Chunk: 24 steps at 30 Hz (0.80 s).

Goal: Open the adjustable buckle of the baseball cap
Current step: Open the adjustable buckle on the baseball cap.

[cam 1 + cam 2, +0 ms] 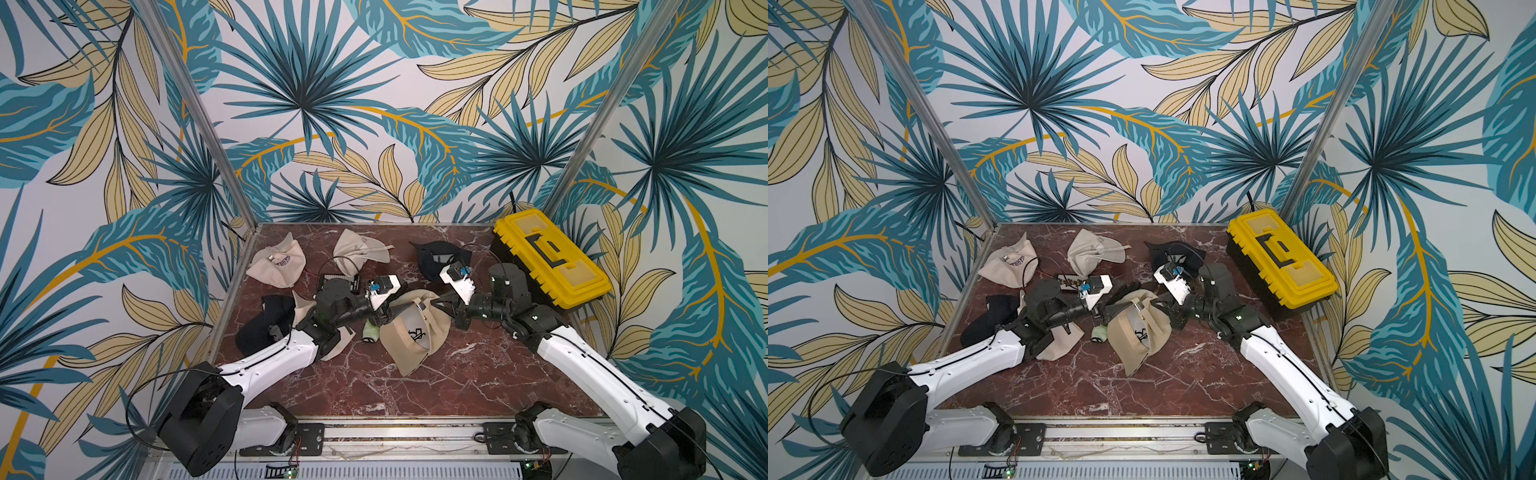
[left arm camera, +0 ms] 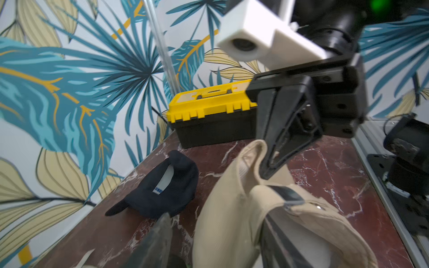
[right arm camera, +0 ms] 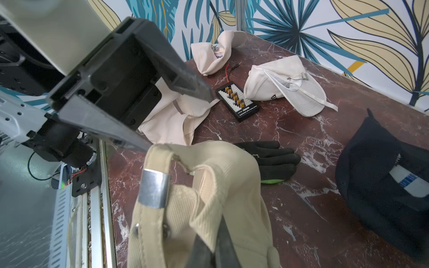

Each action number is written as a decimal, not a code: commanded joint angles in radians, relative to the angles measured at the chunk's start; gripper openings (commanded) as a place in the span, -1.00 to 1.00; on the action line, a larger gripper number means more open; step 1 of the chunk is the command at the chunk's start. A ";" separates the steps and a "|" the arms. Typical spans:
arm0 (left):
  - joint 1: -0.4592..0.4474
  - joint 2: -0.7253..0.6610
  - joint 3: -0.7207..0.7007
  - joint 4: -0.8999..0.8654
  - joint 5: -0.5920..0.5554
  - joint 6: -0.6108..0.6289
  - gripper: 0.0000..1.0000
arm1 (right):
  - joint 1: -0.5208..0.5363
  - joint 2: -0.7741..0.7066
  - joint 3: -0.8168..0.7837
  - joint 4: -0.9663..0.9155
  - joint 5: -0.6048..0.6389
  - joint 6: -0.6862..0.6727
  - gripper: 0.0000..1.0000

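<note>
**Operator A:** What colours do I have on my feed?

**Operator B:** I see a tan cap [image 1: 399, 343], black logo [image 1: 417, 335], silver buckle [image 3: 153, 189], on a red-brown table [image 1: 415, 386] veined white.

**Operator A:** Around it?

**Operator B:** Toolbox [image 1: 548, 257] with yellow lid and black base; black glove [image 3: 267, 155] edged green; cream caps [image 1: 276, 266], navy caps [image 1: 434, 259]; walls [image 1: 374, 83] printed with teal and gold leaves.

Left of centre in both top views, your left arm [image 1: 274, 357] [image 1: 976, 361] is covering much of a cream cap [image 1: 338, 343]; in the right wrist view the tan cap [image 3: 220, 167] is hiding part of a glove [image 3: 267, 155].
</note>
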 commanded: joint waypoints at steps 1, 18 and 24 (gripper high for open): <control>0.026 -0.012 0.002 0.008 -0.114 -0.232 0.31 | 0.003 -0.028 0.012 0.066 0.056 0.112 -1.00; -0.007 0.000 -0.029 0.009 0.225 -0.823 0.10 | 0.002 -0.003 0.049 0.100 0.192 0.253 -1.00; -0.077 0.026 0.003 0.011 0.163 -0.875 -0.03 | 0.003 -0.013 0.045 0.096 0.176 0.281 -1.00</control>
